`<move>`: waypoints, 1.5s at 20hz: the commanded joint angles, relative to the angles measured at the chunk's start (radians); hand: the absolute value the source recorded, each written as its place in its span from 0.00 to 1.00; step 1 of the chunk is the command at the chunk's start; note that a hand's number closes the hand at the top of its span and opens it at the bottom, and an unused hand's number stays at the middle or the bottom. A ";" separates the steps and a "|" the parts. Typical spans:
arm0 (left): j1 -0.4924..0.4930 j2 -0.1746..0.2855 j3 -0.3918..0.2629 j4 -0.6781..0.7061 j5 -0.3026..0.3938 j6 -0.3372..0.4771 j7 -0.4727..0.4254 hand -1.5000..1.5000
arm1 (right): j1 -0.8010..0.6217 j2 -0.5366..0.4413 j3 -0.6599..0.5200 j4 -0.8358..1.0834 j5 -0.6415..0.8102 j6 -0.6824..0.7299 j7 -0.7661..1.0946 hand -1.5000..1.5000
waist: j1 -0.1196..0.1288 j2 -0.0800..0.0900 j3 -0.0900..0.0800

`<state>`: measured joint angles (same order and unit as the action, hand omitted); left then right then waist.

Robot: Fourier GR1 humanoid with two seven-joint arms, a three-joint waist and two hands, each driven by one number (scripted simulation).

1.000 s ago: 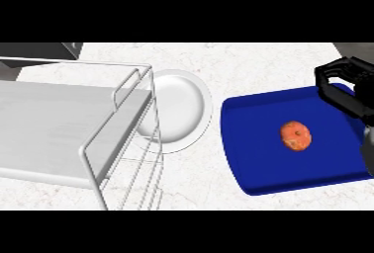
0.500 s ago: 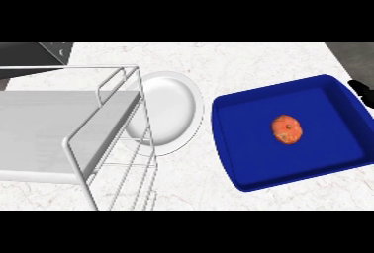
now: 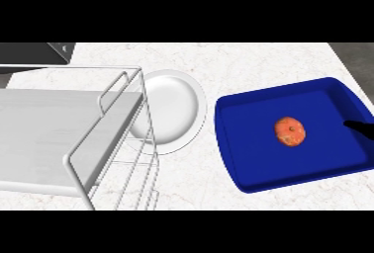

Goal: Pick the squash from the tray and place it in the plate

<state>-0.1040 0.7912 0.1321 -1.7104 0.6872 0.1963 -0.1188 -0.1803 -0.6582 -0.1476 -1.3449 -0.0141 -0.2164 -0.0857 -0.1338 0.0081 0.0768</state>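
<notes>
Well, the squash (image 3: 290, 132) sits central in the tray (image 3: 256, 148), with the plate (image 3: 171, 111) just left of it. The right hand (image 3: 356, 126) barely shows at the tray's right edge; open or closed, I can't tell.

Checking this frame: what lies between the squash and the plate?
In the head view, only bare floor of the blue tray, its raised left rim, then a narrow strip of marble counter. No object sits between the squash and the plate.

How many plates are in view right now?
1. The white plate lies on the counter between the wire rack and the blue tray, its left part behind the rack's wires. The rack could hide another.
</notes>
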 commanded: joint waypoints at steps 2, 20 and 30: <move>0.177 -0.109 -0.206 0.094 0.032 -0.014 0.150 0.50 | 0.049 -0.067 0.062 0.001 0.055 0.071 0.044 0.00 | 0.017 0.054 -0.086; 0.307 -0.002 -0.281 -0.073 0.108 0.012 0.245 0.50 | 0.090 -0.068 0.238 -0.032 0.184 0.124 0.299 0.00 | 0.062 0.034 -0.086; 0.411 -0.007 -0.295 -0.208 0.037 0.082 0.319 0.50 | 0.035 0.014 0.333 -0.059 0.263 0.090 0.429 0.00 | 0.065 0.026 -0.083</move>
<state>0.2735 0.9116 0.0596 -1.9948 0.7306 0.2620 0.1682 -0.1231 -0.6668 0.1537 -1.4037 0.2109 -0.1098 0.3032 -0.0525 -0.0165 0.0426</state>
